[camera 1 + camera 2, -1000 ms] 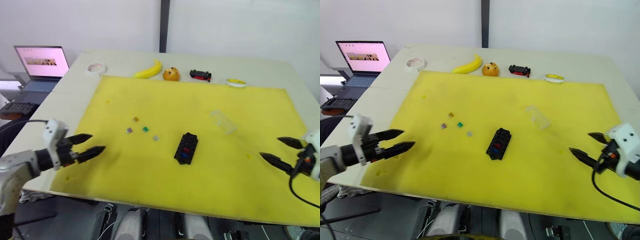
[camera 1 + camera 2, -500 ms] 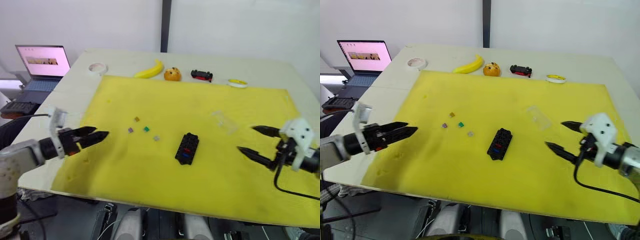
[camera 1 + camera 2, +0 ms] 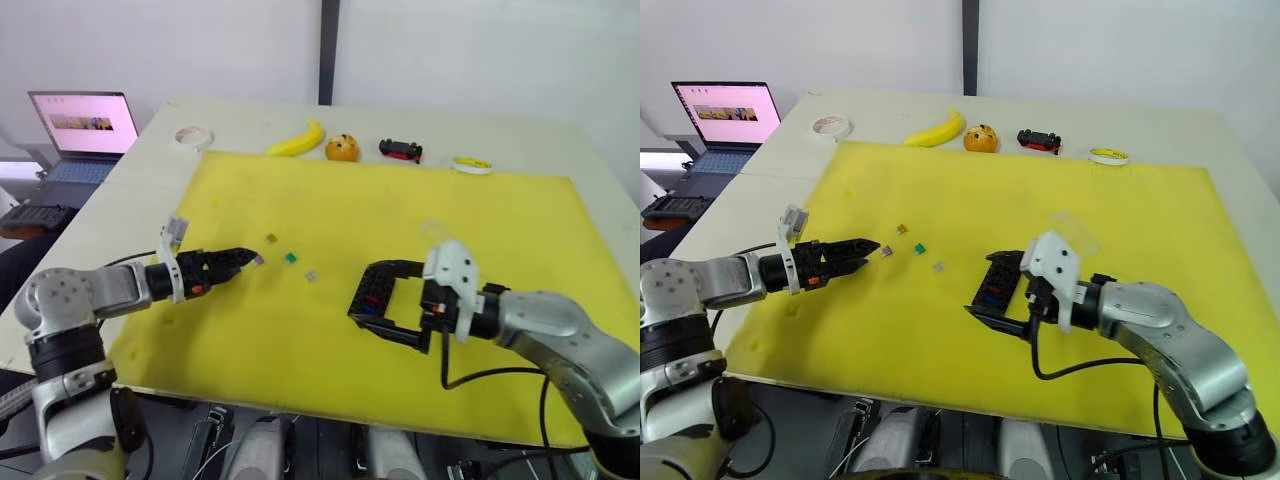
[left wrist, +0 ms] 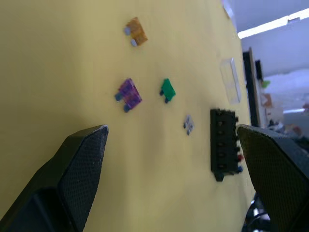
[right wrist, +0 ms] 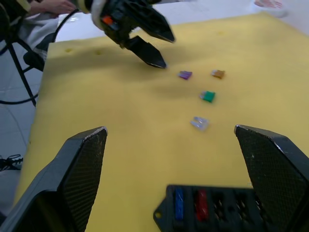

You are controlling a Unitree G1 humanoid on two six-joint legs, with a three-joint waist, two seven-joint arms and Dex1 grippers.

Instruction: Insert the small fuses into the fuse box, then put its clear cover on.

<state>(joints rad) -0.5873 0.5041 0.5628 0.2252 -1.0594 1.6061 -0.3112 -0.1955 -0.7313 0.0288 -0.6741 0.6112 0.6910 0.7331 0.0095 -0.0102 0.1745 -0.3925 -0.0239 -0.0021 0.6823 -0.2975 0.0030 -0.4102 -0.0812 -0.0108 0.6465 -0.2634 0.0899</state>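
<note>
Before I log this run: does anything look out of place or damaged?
Nothing stands out. Four loose fuses lie apart on the yellow mat, two sit in the fuse box, and the clear cover lies flat beyond it.

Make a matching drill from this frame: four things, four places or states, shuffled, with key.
Things:
1. purple fuse
2. fuse box
3. clear cover
4. banana

Places or states:
A. lies on the yellow mat beyond the fuse box, untouched
B. between the open fingers of the right gripper
C. off the mat, on the table's far side beside the orange
D. just ahead of the left gripper

Pairs: 1-D, 2-B, 3-A, 4-C
</note>
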